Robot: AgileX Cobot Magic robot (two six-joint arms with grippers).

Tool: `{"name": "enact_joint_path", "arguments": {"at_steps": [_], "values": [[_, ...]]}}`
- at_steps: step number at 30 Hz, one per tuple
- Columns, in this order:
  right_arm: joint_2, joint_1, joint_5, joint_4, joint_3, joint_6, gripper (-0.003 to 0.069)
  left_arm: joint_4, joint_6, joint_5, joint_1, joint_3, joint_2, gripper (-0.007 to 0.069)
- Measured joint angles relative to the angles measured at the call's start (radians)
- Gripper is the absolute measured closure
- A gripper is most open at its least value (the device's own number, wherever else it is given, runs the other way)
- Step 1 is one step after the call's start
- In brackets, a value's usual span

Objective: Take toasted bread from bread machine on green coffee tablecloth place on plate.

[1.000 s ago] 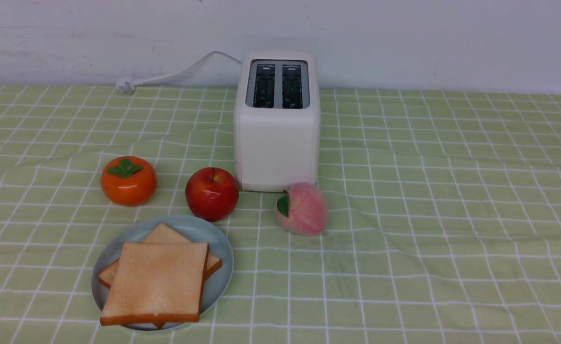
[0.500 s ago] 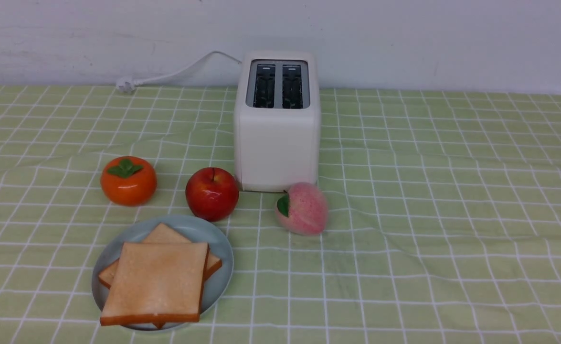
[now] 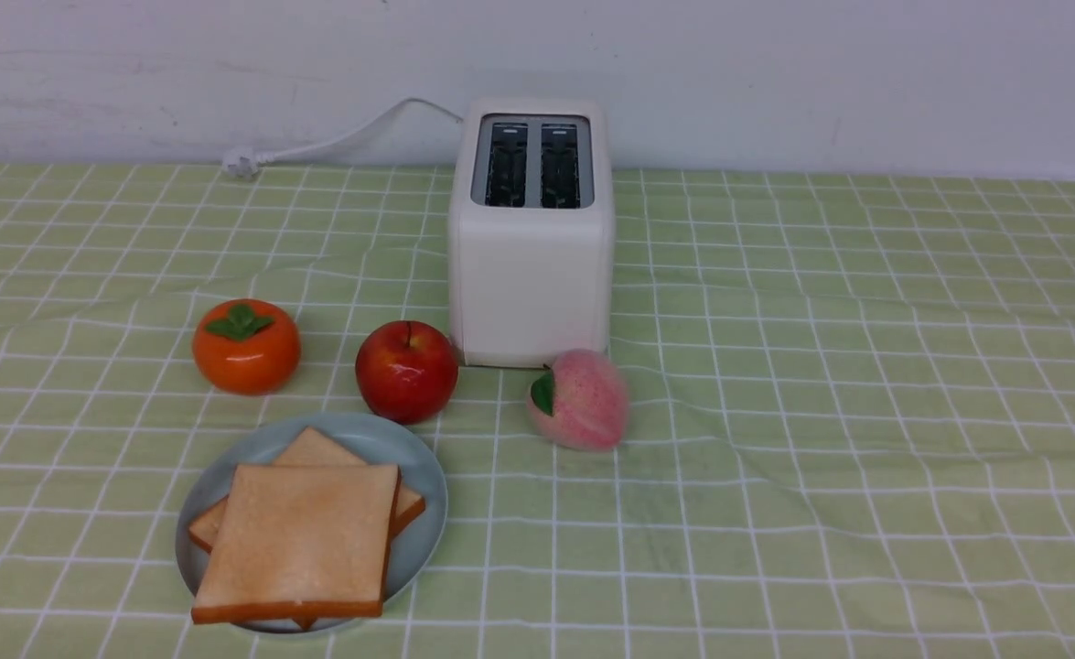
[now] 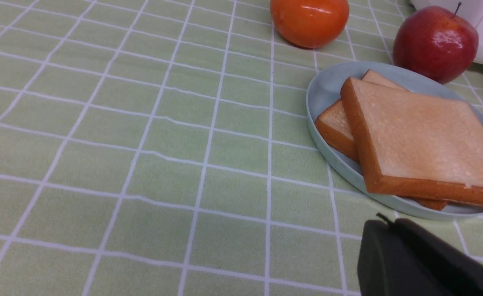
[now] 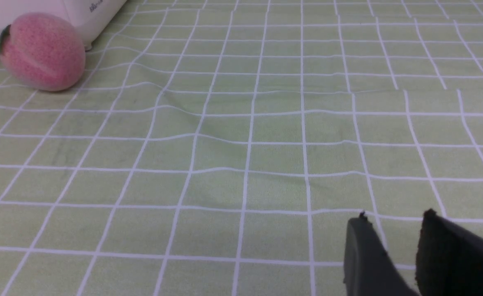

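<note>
Two slices of toasted bread lie stacked on the pale blue-grey plate at the front left of the green tablecloth. The white bread machine stands at the back middle with both slots empty. Neither gripper shows in the front view. In the left wrist view my left gripper is shut and empty, just in front of the plate and the toast. In the right wrist view my right gripper is open and empty over bare cloth.
An orange persimmon, a red apple and a pink peach sit around the toaster's front. The white power cord runs back left to the wall. The peach shows far off in the right wrist view.
</note>
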Motion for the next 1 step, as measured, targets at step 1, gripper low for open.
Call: {"name": "enact_joint_path", "arguments": {"at_steps": [1], "values": [[0.000,0.000,0.000,0.000,0.000,0.000,0.0455,0.000,0.000,0.000,0.000,0.000,0.000,0.0630]]}}
